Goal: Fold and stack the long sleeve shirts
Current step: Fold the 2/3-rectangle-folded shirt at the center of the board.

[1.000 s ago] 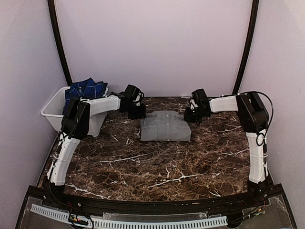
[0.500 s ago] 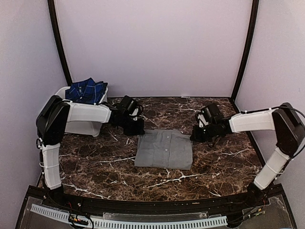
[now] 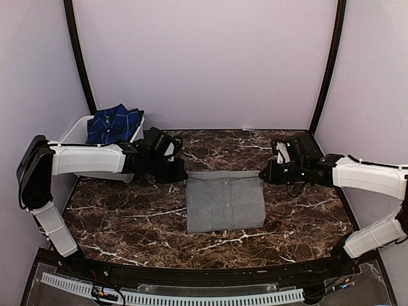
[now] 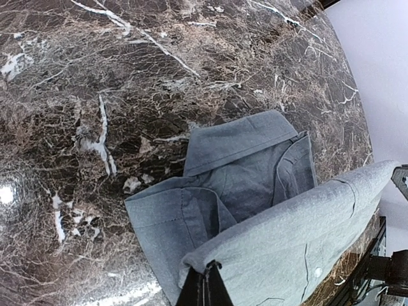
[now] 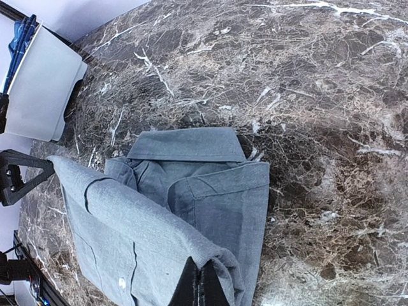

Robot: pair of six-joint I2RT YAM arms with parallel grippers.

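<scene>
The mid-grey shirt (image 3: 224,201) lies partly folded in the middle of the marble table. My left gripper (image 3: 180,174) is shut on its far left corner, my right gripper (image 3: 266,175) on its far right corner. In the left wrist view the closed jaws (image 4: 205,280) pinch a raised fold of grey cloth (image 4: 287,236), with the collar (image 4: 239,141) lying beyond. The right wrist view shows the same: jaws (image 5: 203,280) shut on the fold (image 5: 146,236), collar (image 5: 185,145) flat on the table. The navy-and-blue plaid shirt (image 3: 113,123) sits bundled in the tub.
A white plastic tub (image 3: 80,135) stands at the back left, also visible in the right wrist view (image 5: 41,89). Black frame posts (image 3: 79,57) rise at both back corners. The table's front edge carries a black rail (image 3: 204,274).
Both grippers have pulled the grey shirt's held edge toward the near side of the table; the arms have swung outward and forward, and the shirt now lies nearer and longer.
</scene>
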